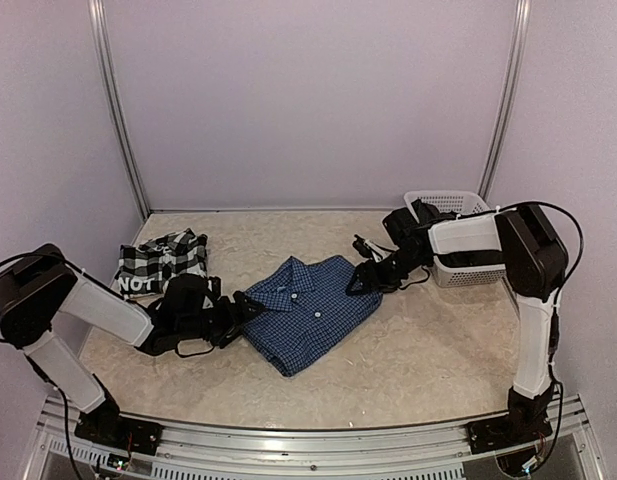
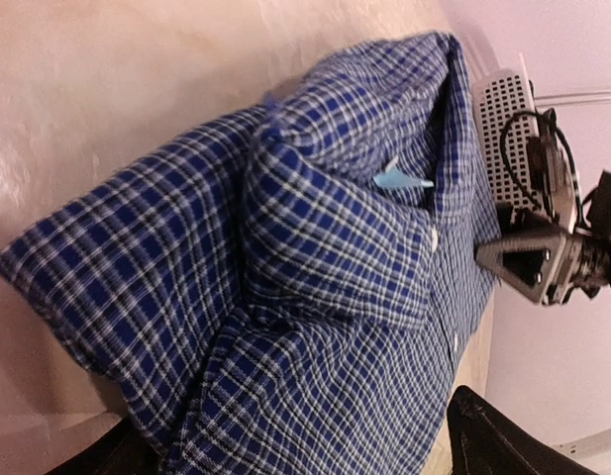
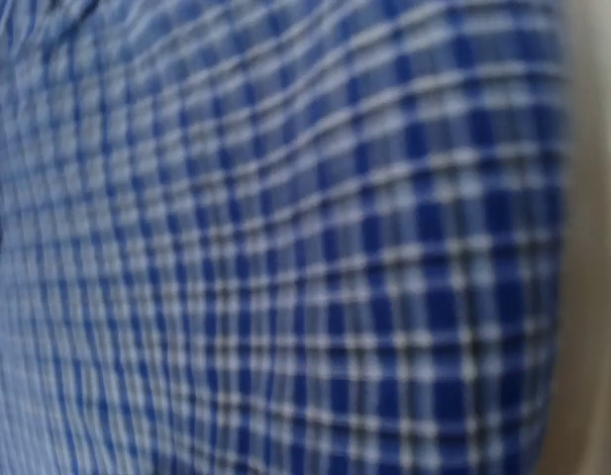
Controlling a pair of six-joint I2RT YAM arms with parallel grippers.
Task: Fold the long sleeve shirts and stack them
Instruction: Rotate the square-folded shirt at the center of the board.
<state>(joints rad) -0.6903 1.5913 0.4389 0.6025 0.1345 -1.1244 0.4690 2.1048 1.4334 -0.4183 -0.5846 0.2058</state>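
The blue checked shirt (image 1: 308, 310) lies folded, collar up, in the middle of the table. It fills the left wrist view (image 2: 325, 257) and, blurred, the right wrist view (image 3: 305, 237). The black-and-white plaid shirt (image 1: 160, 262) with white letters lies folded at the far left. My left gripper (image 1: 250, 308) is at the blue shirt's left edge, its fingers (image 2: 503, 440) wide apart with the cloth between them. My right gripper (image 1: 360, 283) is at the shirt's right edge and also shows in the left wrist view (image 2: 528, 262). Its fingers are hidden in its own view.
A white plastic basket (image 1: 453, 235) stands at the back right, behind the right arm, and shows in the left wrist view (image 2: 503, 119). Pale walls close in the table at the back and sides. A metal rail runs along the near edge.
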